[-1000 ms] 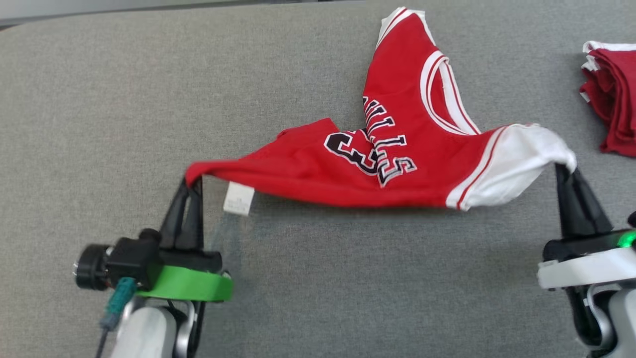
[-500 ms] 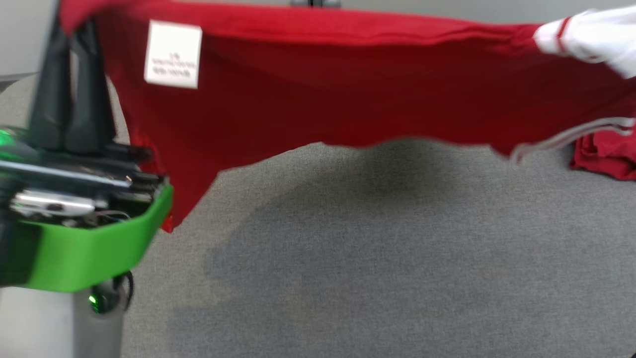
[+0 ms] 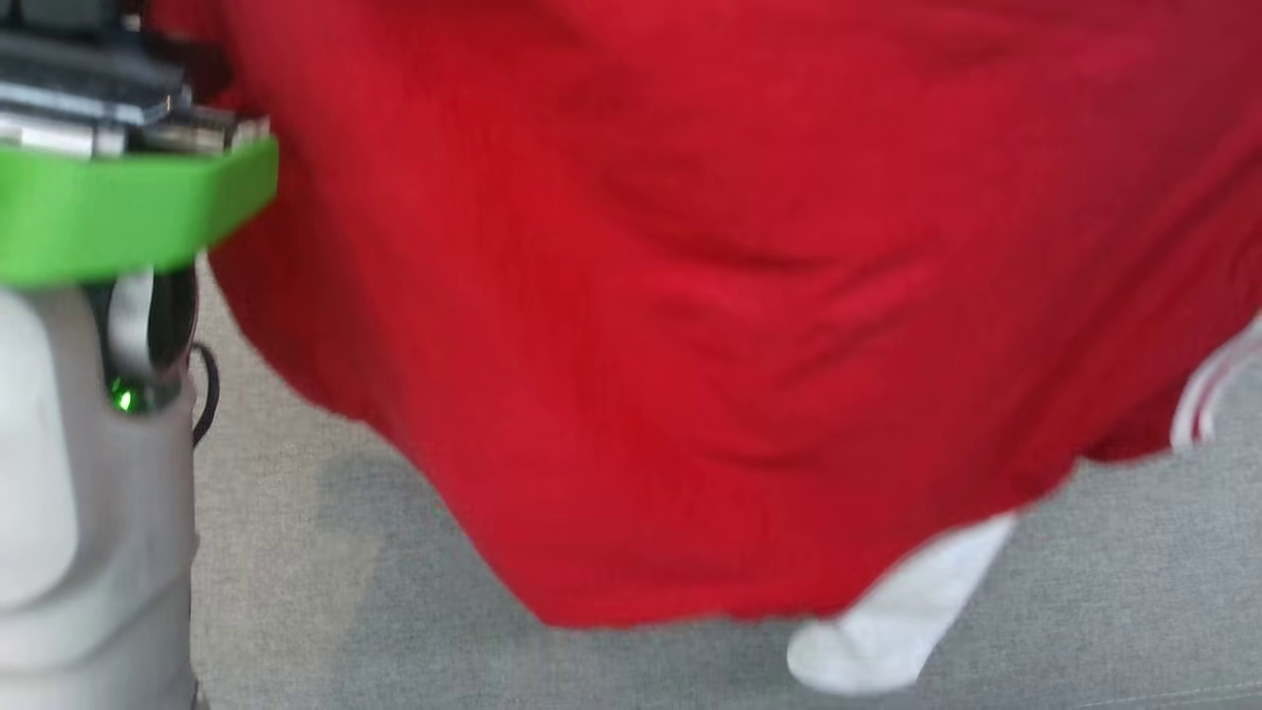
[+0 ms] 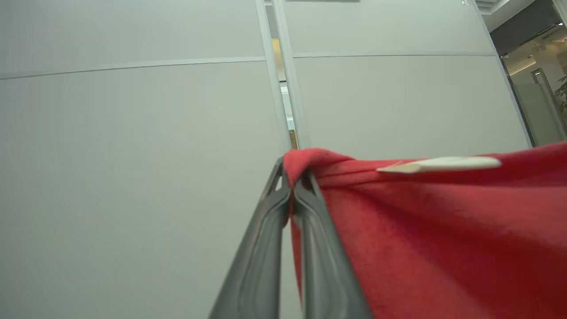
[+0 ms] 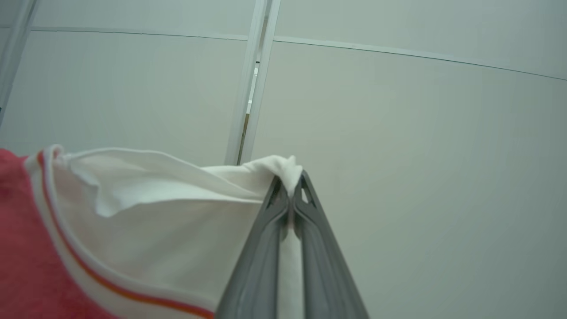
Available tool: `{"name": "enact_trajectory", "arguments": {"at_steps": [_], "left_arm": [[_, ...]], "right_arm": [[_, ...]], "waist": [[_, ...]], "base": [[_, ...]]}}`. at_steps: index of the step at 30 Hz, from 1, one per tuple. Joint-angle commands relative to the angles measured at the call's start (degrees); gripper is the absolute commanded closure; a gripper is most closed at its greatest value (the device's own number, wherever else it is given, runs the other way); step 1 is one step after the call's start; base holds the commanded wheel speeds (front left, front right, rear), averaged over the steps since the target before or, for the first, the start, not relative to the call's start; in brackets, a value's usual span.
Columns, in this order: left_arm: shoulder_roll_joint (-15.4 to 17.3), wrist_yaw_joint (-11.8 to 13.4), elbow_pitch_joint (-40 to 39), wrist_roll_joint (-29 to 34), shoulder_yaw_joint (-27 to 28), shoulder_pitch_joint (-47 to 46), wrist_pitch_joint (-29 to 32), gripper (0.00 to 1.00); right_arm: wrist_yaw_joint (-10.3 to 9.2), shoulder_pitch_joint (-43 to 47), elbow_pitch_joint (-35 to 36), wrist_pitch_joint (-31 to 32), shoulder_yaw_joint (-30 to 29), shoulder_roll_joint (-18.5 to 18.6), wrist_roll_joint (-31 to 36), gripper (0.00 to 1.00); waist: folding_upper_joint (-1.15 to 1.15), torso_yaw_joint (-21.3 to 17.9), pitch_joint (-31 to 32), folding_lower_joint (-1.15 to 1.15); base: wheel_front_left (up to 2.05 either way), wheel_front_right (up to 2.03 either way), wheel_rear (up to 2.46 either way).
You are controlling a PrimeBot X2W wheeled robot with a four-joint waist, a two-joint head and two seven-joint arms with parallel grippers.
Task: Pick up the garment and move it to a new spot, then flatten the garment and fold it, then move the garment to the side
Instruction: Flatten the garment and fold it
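Got the red knit garment with white sleeves (image 3: 690,345) up in the air, spread as a sheet between both claws, hanging over the grey woven table surface (image 3: 1134,592). Lowest bit: white sleeve tip (image 3: 897,621), close to the surface; can't tell if touching.

Left claw (image 4: 291,177): clenched on a bunched red corner, white care label (image 4: 438,164) just beside the pinch along the top edge. Right claw (image 5: 290,179): clenched on a wad of white sleeve cloth (image 5: 155,199), red body beyond the stripe. Both sets of fingers aimed up at pale wall panels (image 4: 133,133).

Key relation: long axis = top edge, running side to side from one pinch to the other. From left claw, goes off toward robot's right; from right claw, toward robot's left, with bulk dropping below both. Neither arm nearer, one end each. In head view, green wrist band (image 3: 118,212) of left arm at upper left, cloth directly beside it.

Judging by this: carry-to-new-spot step in hand, flatten and fold not yet done. Next probably calls for both claws travelling together at a constant gap for a tight top edge, then lowering with hanging hem landing first. Risk: sagging middle or dangling sleeve tucking under on touchdown.
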State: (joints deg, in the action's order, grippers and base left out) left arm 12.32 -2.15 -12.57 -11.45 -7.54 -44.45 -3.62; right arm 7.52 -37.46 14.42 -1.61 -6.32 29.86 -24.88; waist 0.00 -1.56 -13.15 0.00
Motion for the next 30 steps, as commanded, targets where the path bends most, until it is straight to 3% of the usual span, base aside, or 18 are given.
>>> {"name": "enact_trajectory", "arguments": {"at_steps": [1, 9, 16, 24, 30], "left_arm": [[-0.4, -0.5, 3.7, -0.5, -0.4, -3.2, -0.6, 1.0], [-3.1, -1.9, 30.2, -2.3, 0.3, -24.2, -7.8, 1.0], [-3.2, -1.8, 55.3, -3.7, 2.1, -33.6, -10.5, 1.0], [-5.5, -2.1, 75.3, -5.5, 3.0, -27.3, -11.5, 1.0], [-6.8, -0.8, 81.3, -8.5, 5.8, -19.7, -11.6, 1.0]], "right_arm": [[-0.07, -3.6, -2.7, -0.5, 1.5, 0.2, -1.0, 1.0], [-0.07, -27.7, -23.0, -3.9, 11.1, -2.7, -3.1, 1.0], [-0.07, -40.2, -44.4, -8.8, 21.2, -11.2, -4.6, 1.0], [-0.07, -35.9, -63.4, -11.3, 31.7, -18.6, -9.8, 1.0], [-0.08, -28.9, -69.8, -13.2, 36.1, -21.5, -15.9, 1.0]], "waist": [[0.0, -0.1, -3.4, 0.0], [0.0, -0.9, -7.9, 0.0], [0.0, -3.6, -9.0, 0.0], [0.0, -4.2, -13.4, 0.0], [0.0, -4.7, -15.5, 0.0]], "base": [[0.0, 0.0, 0.0], [0.0, 0.0, 0.0], [0.0, 0.0, 0.0], [0.0, 0.0, 0.0], [0.0, 0.0, 0.0]]}}
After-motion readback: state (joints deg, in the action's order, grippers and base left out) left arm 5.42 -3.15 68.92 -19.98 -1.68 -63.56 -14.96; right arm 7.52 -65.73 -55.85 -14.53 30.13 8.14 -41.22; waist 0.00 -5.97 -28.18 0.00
